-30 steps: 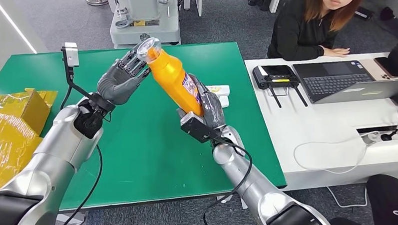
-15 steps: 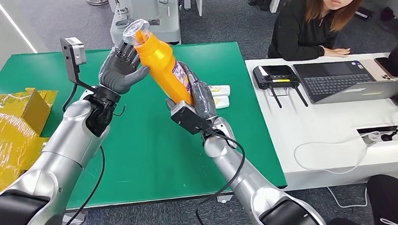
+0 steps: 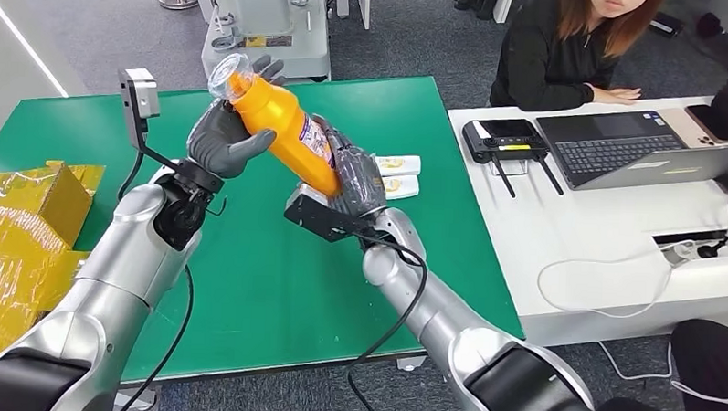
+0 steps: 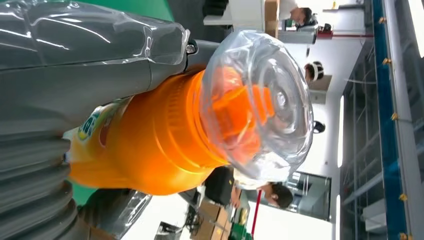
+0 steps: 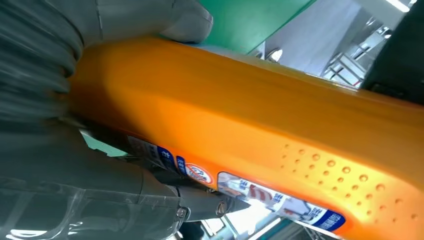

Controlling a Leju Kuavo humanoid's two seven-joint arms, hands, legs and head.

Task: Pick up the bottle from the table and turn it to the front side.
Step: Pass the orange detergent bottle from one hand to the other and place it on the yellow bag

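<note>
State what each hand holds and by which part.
Both hold the orange bottle: the right hand grips its lower body, the left hand its neck end near the clear cap.

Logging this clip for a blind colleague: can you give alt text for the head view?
Both robot hands hold a tilted orange bottle above a green table: the left hand near its clear cap, the right hand at its base. A person sits at a white desk with a laptop.

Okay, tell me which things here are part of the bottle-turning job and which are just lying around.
Part of the job:
orange bottle
left hand
right hand
green table

Just lying about:
two small packets
yellow bags
laptop
black router
</note>
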